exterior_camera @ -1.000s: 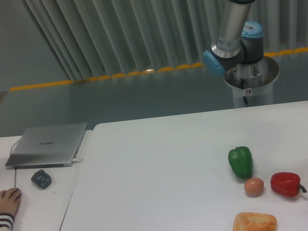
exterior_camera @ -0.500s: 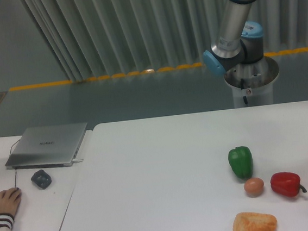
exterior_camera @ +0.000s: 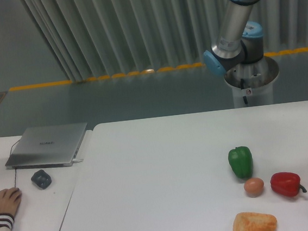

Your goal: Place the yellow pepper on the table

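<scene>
The yellow pepper is out of view. The white table [exterior_camera: 159,169] fills the lower right of the camera view. Only the arm's base and lower joints [exterior_camera: 236,36] show at the upper right, behind the table's far edge. The arm runs out of the top of the frame, so the gripper itself is not in view.
On the table's right side lie a green pepper [exterior_camera: 240,162], a small brown egg [exterior_camera: 253,186], a red pepper [exterior_camera: 286,184] and an orange-brown bread roll [exterior_camera: 254,225]. A narrower desk on the left carries a silver laptop [exterior_camera: 48,145], a dark mouse [exterior_camera: 41,179] and a person's hand [exterior_camera: 4,203].
The upper arm link at the top of the frame has shifted very slightly. The objects on the table have not moved.
</scene>
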